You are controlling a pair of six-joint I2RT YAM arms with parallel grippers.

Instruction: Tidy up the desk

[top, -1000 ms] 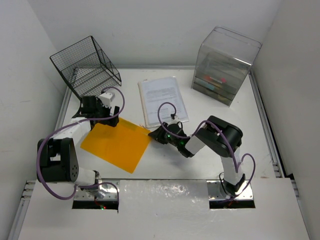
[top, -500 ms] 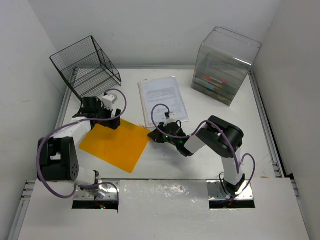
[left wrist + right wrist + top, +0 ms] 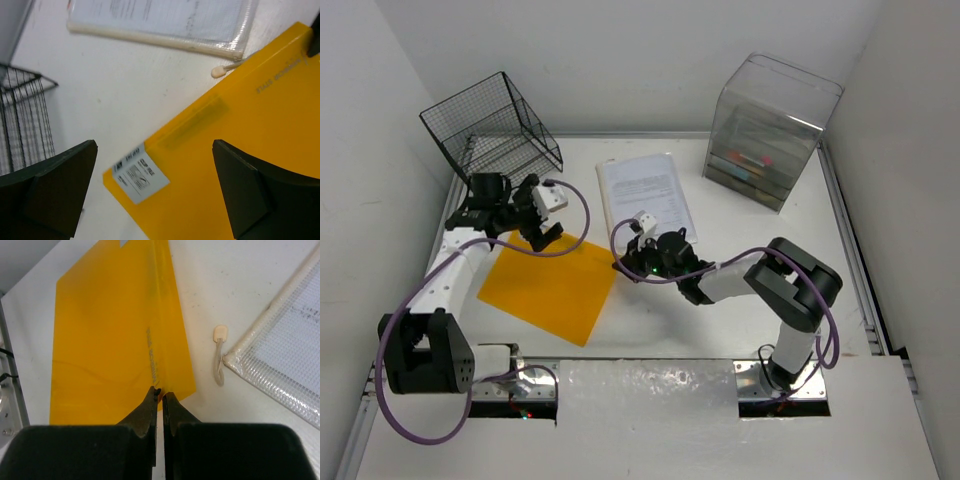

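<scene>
The left arm is reaching forward along its own side, its white forearm angling up to a raised wrist. The left gripper [image 3: 540, 212], black with two blunt fingers [image 3: 55, 185], is pointing downward with its jaws standing wide apart. The right arm is stretching low and far across toward the left, elbow bent. The right gripper [image 3: 159, 392], black and tapered, is pressing its jaws almost together, seemingly pinching the edge of a flat orange plastic folder [image 3: 110, 330].

We look steeply down on the whole desk [image 3: 660, 330] from above its near edge. Our left wrist view hangs close toward the far left corner, our right wrist lower, mid-desk; all share the yellow folder [image 3: 552, 290]
</scene>
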